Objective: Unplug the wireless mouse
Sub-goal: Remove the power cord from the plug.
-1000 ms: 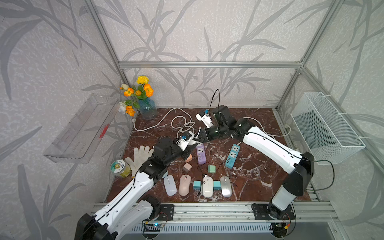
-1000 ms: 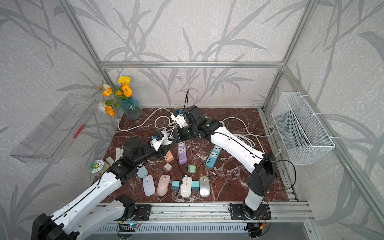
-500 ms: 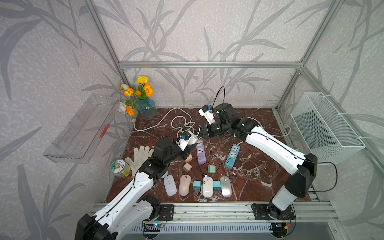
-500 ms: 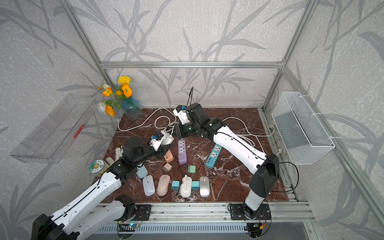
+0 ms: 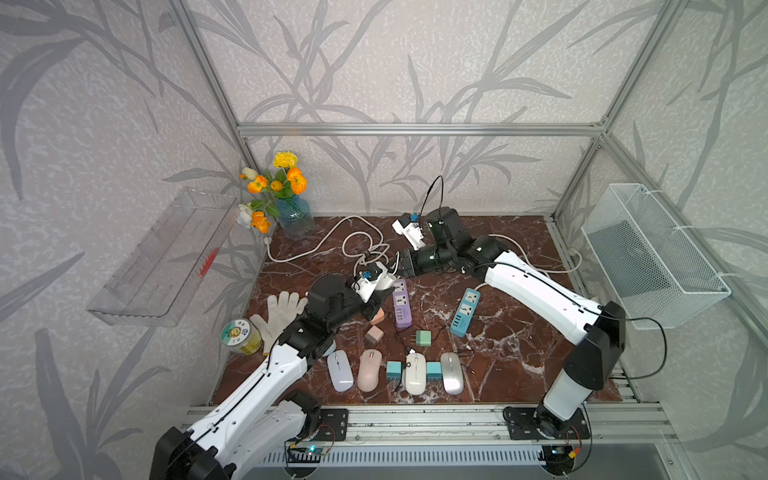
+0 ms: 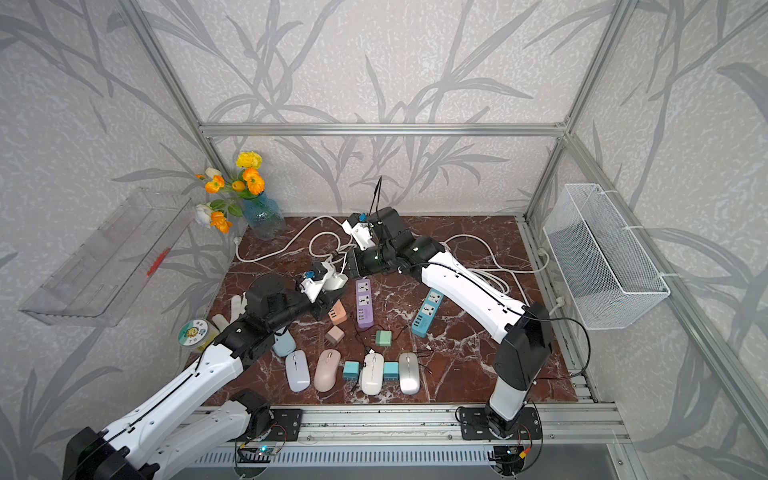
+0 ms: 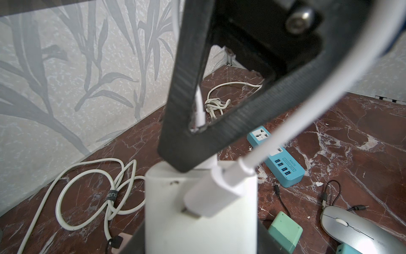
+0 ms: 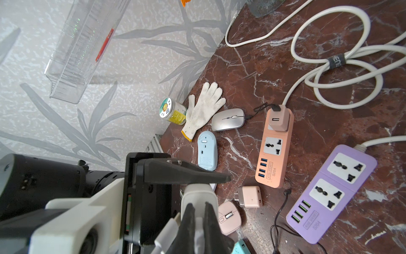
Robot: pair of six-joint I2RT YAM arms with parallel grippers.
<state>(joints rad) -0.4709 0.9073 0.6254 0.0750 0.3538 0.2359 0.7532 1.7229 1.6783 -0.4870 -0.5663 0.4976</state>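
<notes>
While my left claw [image 5: 374,293] holds the white charger block [image 7: 167,209] up off the table [image 5: 519,353], my right claw [image 8: 198,205] is pinched shut on a thin white plug [image 8: 198,231] that sticks out of the block. I think this plug is not out yet, so the pull is the part that is left. A second white plug [image 7: 211,193] hangs loose right next to it. I cannot tell which mouse the pinched cable goes to. The white mouse [image 5: 415,372] lies in a row with the other mice near the front edge, well apart from the block. A second ago the right claw's jaws stood wider by the block, and now they have closed. The left claw is where it was.
</notes>
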